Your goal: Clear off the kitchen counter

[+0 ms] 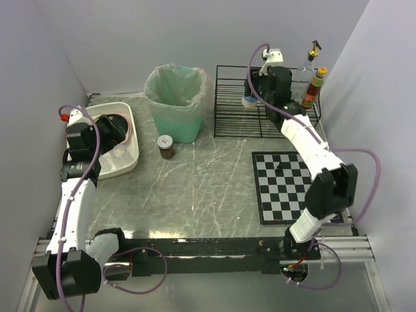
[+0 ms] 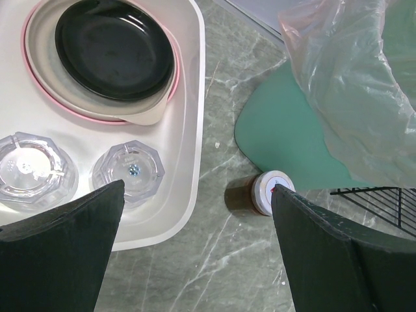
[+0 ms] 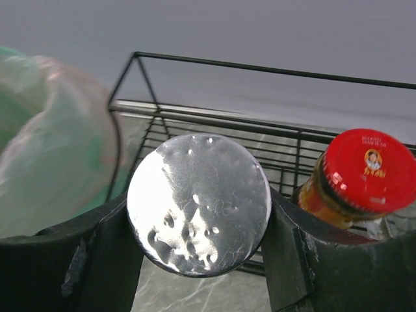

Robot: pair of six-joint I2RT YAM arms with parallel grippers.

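Above wire rack [image 1: 231, 120], R jaws clamp foil-lidded cup [image 3: 199, 203].

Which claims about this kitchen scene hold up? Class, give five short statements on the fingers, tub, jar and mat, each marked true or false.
1. The right fingers grip a foil-topped cup. True.
2. The small brown jar lies inside the white tub. False: it stands on the kitchen counter, in front of the green bin.
3. The left fingers are open and hold nothing. True.
4. Two glasses stand on the checkered mat. False: both sit in the white tub.
5. A black dish lies in the white tub. True.
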